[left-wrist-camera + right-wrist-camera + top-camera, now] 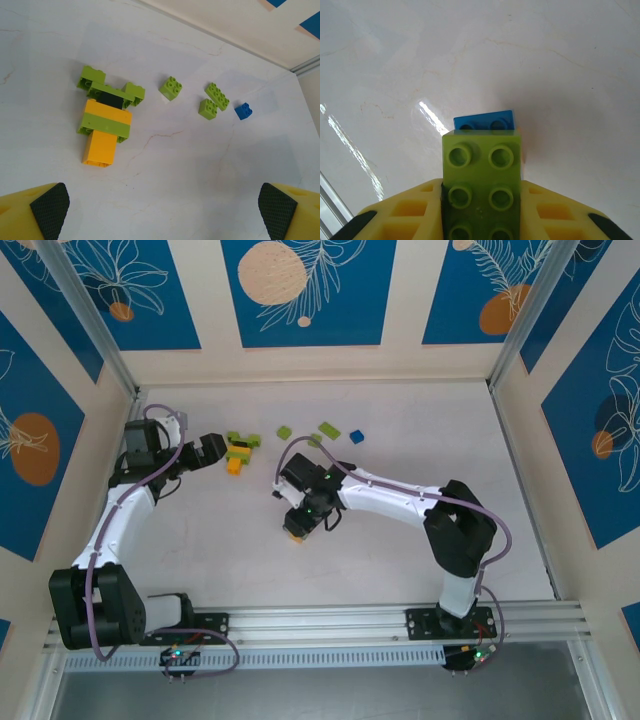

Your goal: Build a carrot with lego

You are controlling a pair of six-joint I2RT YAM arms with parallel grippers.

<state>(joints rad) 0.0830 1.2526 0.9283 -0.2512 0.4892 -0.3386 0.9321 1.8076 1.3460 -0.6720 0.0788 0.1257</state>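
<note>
Carrot partly built, with several bricks not yet joined.
The half-made carrot (105, 122) lies flat on the bench (440, 460): green leaves on top, a black piece, then orange, green and orange bands. The left end effector (215, 449) hovers just beside it, spread wide and empty. The right end effector (300, 523), near the bench's middle, pinches a green brick (482, 185) with a blue brick (485, 121) at its far end. Three loose green bricks (170, 88) and a loose blue brick (243, 111) lie apart from the carrot, so the body looks unfinished.
</note>
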